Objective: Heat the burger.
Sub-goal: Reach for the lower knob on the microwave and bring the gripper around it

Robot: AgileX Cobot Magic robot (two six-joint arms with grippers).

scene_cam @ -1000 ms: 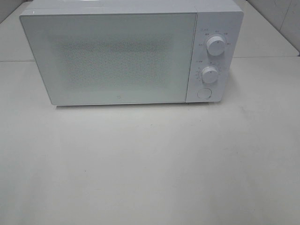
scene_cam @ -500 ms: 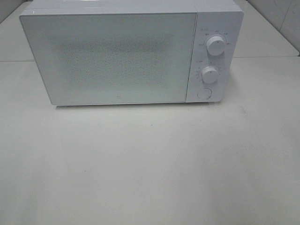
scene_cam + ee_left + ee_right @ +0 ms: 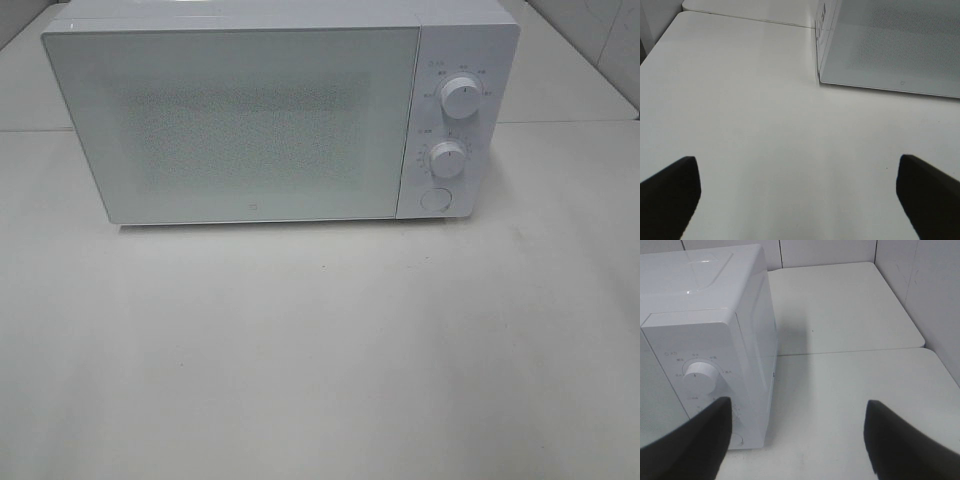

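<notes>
The burger is out of view in every frame. A white microwave point(image 3: 270, 115) stands at the back of the table with its frosted door point(image 3: 240, 125) shut. It has two white knobs point(image 3: 461, 98) and a round button point(image 3: 435, 199) on its right panel. Neither gripper shows in the exterior high view. My left gripper point(image 3: 799, 197) is open and empty over the bare table, off the microwave's left front corner point(image 3: 821, 80). My right gripper point(image 3: 797, 440) is open and empty, beside the microwave's right side point(image 3: 762, 340) near the upper knob point(image 3: 700, 378).
The white table point(image 3: 320, 350) stretches in front of the microwave. A seam joins a second table surface behind point(image 3: 840, 300). A grey wall point(image 3: 935, 300) stands to the right of the table.
</notes>
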